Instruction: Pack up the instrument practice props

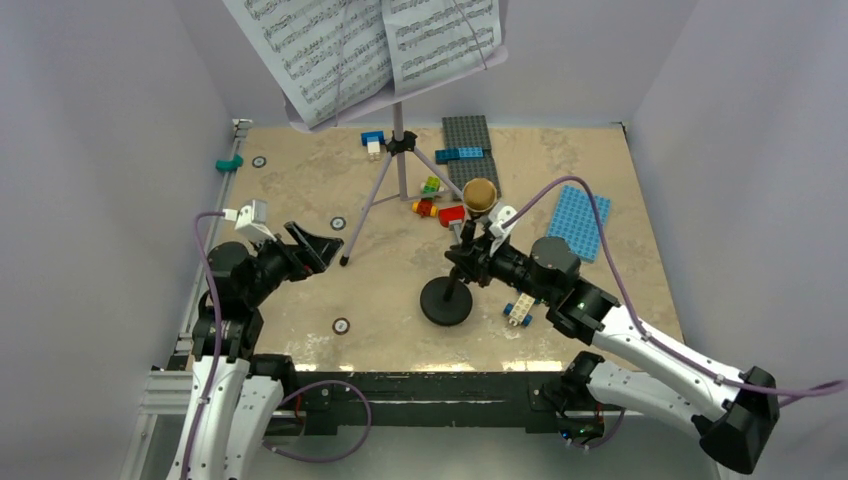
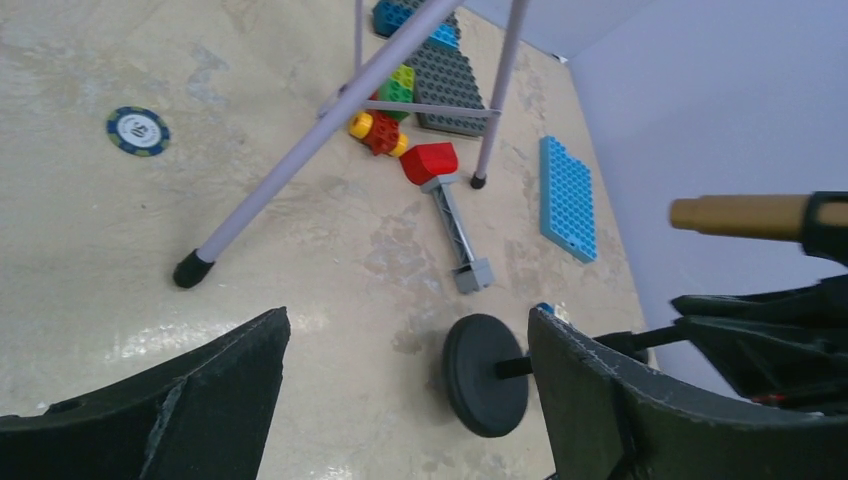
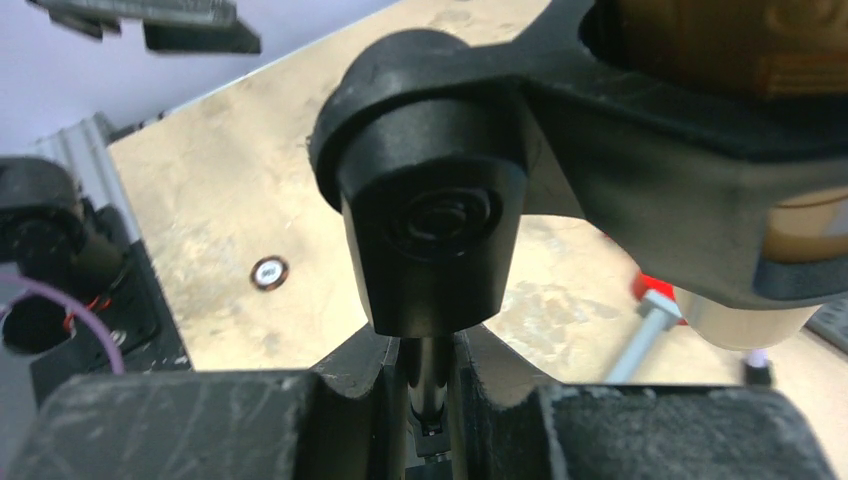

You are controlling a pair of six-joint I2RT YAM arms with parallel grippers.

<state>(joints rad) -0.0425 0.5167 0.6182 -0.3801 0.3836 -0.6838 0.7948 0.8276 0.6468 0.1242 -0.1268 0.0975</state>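
Table (image 1: 300,200): tan, marbled top. Music stand (image 1: 372,200) upright at the middle of the far edge, tripod legs spread. Sheet-music pages (image 1: 330,50) lie open on its desk. Mic stand (image 1: 447,301): round black base toward the middle of the near edge; contact with the table not resolvable. Microphone (image 1: 481,193) sits in the clip at the top of the mic stand. Right end effector (image 1: 462,262) pinches the thin post of the mic stand. Left end effector (image 1: 320,245) spread wide, holding nothing, toward the left edge, near the foot of the music stand's near-left leg but apart from it.
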